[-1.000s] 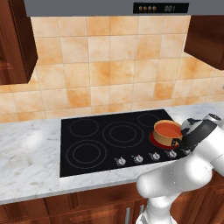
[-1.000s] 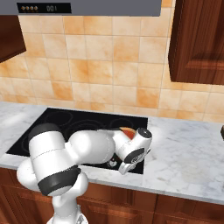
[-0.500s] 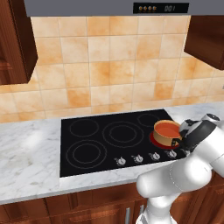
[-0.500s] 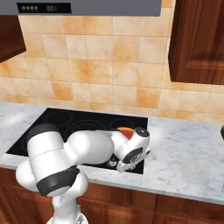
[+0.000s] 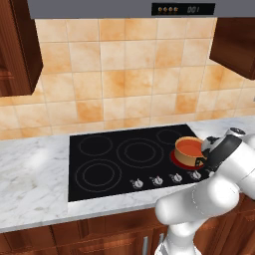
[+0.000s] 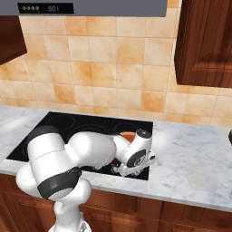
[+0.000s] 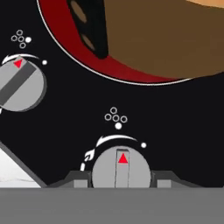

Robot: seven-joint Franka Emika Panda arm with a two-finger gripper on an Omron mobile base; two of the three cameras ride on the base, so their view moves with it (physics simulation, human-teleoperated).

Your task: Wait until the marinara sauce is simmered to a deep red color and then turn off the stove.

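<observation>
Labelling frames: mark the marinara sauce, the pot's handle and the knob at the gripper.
marinara sauce [image 5: 189, 146], left base view, surface centre.
pot's handle [image 7: 89, 26], hand view, mid-length.
knob [image 7: 121, 170], hand view, face centre.

Glossy white rounded arm [image 6: 86, 152] — bulbous links, dark grey joint bands — ending in a white-and-dark wrist.
</observation>
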